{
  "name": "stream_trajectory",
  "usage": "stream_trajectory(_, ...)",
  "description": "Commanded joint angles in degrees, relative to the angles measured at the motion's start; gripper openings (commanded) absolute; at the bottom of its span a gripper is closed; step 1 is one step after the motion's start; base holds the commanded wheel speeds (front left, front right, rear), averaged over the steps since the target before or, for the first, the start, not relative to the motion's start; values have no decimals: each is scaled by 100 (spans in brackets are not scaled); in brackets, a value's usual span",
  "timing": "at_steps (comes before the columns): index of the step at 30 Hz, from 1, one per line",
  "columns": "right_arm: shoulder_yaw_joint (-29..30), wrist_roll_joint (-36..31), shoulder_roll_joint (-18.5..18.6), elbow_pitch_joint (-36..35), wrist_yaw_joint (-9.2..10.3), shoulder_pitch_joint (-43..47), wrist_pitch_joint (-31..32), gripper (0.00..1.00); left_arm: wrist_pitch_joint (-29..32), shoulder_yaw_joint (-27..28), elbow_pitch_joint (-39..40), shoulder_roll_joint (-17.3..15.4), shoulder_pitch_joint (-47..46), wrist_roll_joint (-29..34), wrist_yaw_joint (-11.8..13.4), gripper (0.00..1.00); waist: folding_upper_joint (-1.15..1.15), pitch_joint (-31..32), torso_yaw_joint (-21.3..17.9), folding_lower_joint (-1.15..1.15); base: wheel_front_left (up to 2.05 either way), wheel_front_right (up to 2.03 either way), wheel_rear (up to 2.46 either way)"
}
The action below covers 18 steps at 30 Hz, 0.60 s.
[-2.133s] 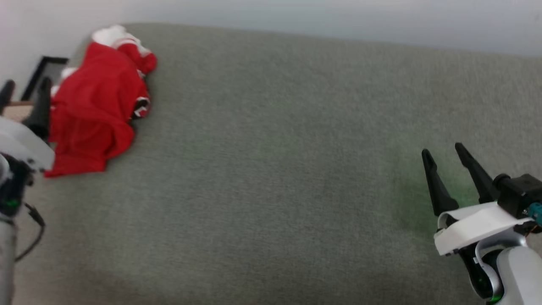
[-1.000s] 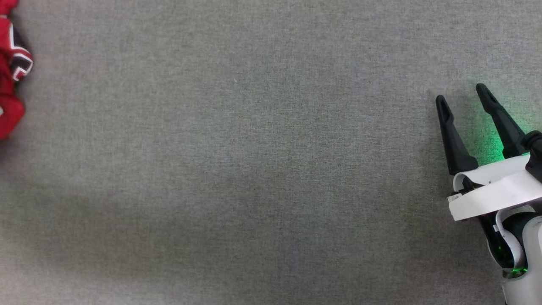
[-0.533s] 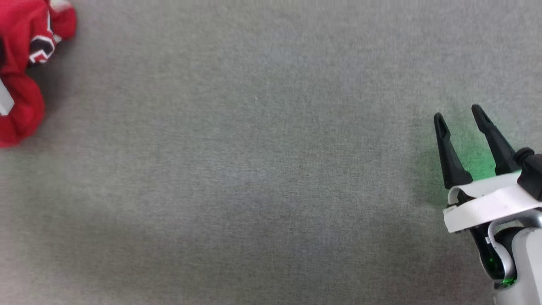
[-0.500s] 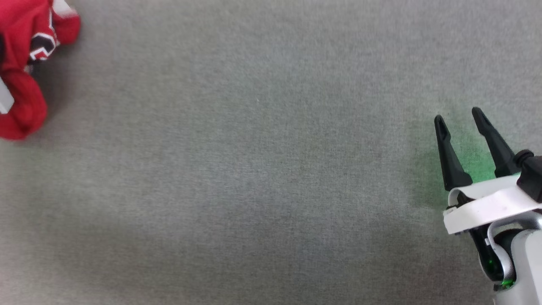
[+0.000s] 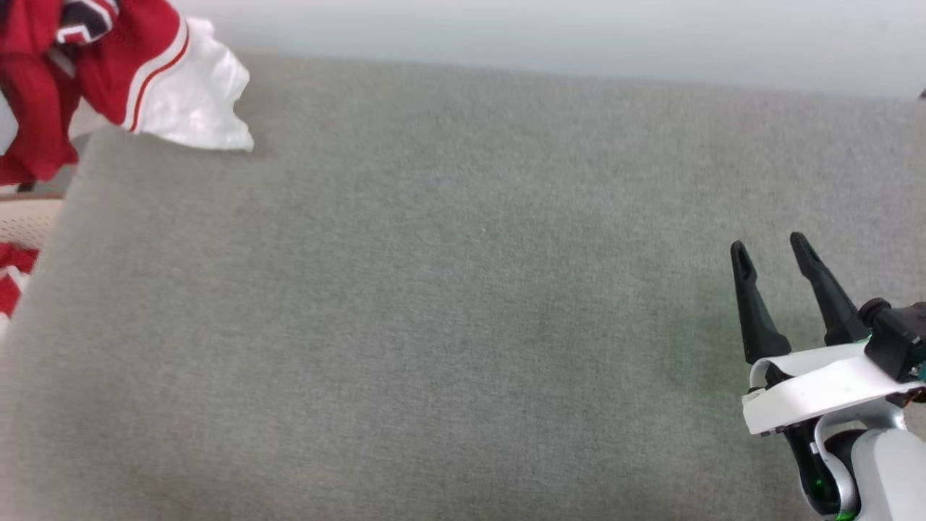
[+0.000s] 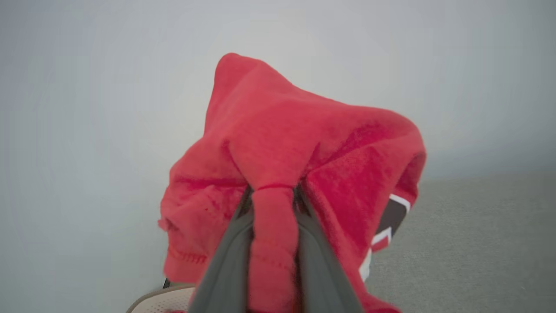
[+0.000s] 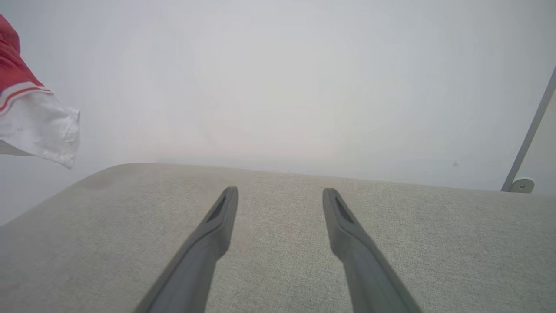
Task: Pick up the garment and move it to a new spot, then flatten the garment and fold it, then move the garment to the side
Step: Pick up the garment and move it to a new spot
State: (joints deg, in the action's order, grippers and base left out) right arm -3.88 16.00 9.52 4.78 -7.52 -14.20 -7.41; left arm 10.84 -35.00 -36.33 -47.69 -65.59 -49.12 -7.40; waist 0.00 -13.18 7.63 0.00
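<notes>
The garment point(image 5: 108, 65), red with a white sleeve and stripe trim, hangs lifted at the top left of the head view, its sleeve point(image 5: 192, 101) drooping to the grey surface's far left corner. In the left wrist view my left gripper point(image 6: 273, 195) is shut on a bunched fold of the red garment point(image 6: 278, 143), which drapes over both fingers. My right gripper point(image 5: 770, 246) stands open above the right side of the surface, with nothing between its fingers point(image 7: 221, 217). The right wrist view catches the garment's white sleeve point(image 7: 39, 126) at its far left.
A wide grey fabric surface point(image 5: 448, 304) spreads before me, ending at a pale wall point(image 5: 579, 36) behind. A beige mesh object point(image 5: 22, 224) lies beyond the surface's left edge. A thin metal pole point(image 7: 527, 134) stands at the right wrist view's far right.
The garment has gone from lying crumpled at the surface's left to hanging lifted in my left gripper, which closed on it. The head camera shifted. My right gripper stayed open.
</notes>
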Motion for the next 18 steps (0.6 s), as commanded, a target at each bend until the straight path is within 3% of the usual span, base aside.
stream_trajectory(1, 26, 33, -37, 37, 7, 126, -41, 100, 72, -51, 208, -73, -86, -34, -7, 0, 0, 409, 180, 0, 0, 0, 0)
stream_trajectory(9, 173, 50, -130, 94, 7, 251, -136, 100, 571, -147, 1064, -226, 42, -254, 34, 0, 0, 655, 102, 0, 0, 0, 0)
stream_trajectory(18, 705, -48, -188, 128, 7, 421, -257, 100, 1172, -397, 2629, -251, 393, -299, 436, 0, 0, 766, -335, 0, 0, 0, 0)
